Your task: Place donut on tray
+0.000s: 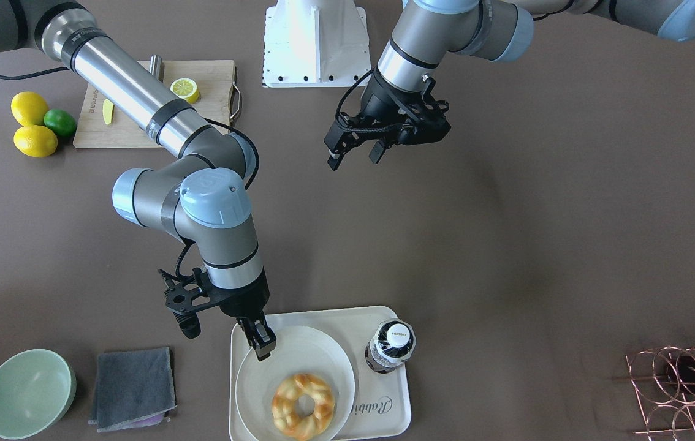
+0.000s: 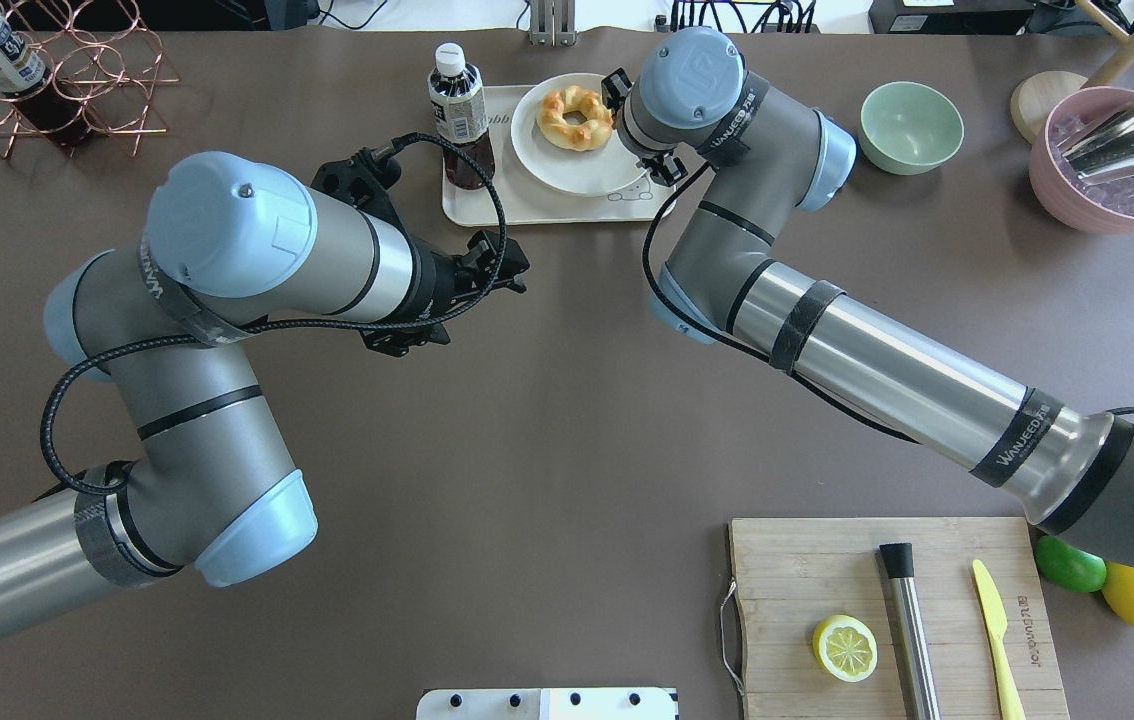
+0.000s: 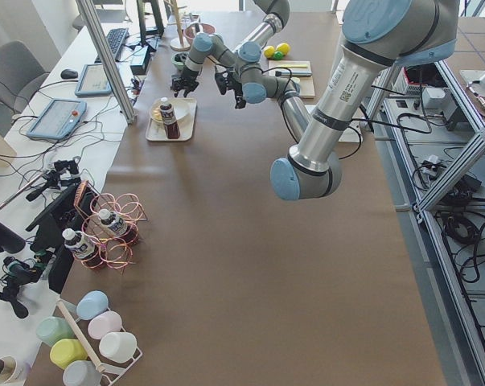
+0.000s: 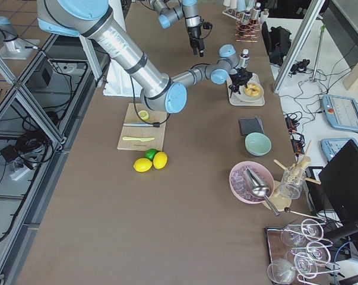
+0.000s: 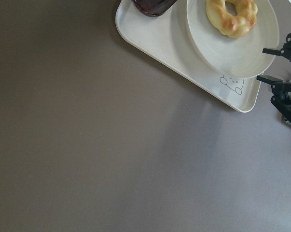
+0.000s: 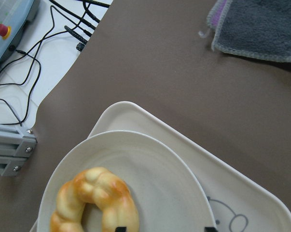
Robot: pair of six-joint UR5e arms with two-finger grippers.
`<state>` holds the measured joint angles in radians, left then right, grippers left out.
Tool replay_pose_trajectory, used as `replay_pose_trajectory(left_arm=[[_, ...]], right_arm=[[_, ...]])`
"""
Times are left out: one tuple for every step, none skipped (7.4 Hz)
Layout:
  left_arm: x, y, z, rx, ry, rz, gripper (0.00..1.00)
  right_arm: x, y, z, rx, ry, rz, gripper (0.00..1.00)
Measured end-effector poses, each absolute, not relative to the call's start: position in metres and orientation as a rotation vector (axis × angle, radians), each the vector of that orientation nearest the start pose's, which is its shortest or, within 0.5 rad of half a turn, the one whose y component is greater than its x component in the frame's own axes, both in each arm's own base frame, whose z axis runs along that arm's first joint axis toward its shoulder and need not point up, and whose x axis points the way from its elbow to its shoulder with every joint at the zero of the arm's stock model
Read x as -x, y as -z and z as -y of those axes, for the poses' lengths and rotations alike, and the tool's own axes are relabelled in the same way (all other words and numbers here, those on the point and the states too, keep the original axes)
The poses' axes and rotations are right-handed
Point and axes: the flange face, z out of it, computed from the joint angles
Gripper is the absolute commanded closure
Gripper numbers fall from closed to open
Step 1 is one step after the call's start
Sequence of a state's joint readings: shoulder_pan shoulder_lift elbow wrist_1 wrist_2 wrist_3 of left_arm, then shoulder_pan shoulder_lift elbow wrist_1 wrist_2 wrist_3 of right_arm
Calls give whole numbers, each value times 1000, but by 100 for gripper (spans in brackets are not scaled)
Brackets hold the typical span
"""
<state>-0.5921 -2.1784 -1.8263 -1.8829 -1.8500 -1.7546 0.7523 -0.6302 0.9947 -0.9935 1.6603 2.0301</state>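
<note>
Golden donut (image 1: 303, 407): lies on plate (image 1: 323, 355), plate on tray (image 1: 399, 410).
Right claw (image 1: 258, 340): released, above plate rim; both wrist views show both tips apart.
Left claw (image 1: 355, 158): released, empty, over bench (image 1: 507, 245).
Bear drawing (image 5: 230, 83): plain in left wrist view, covered in front view.

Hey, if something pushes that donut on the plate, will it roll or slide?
Likely slides rather than rolls: the donut lies flat on a smooth white plate. Its glossy surface looks slippery, though the braided ridges may help grip.
</note>
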Motion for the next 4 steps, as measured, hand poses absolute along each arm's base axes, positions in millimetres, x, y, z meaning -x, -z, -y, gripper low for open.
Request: replay_pose_trajectory(left_arm=[[-449,-159,444,10,496,-1191,3],[-434,-162,454,-5,451,-1153,3],[-412,-166,464,-39,386,-1091,3],[-382,-173,472,-79,317,-1016,3]], right_arm=[[523,-245,676,-83,-974,997,0],[500,-242,683,-77,-851,984,0],[465,-245,687,-73,-676,958,0],[423,-261,686,-81,-516,935,0]])
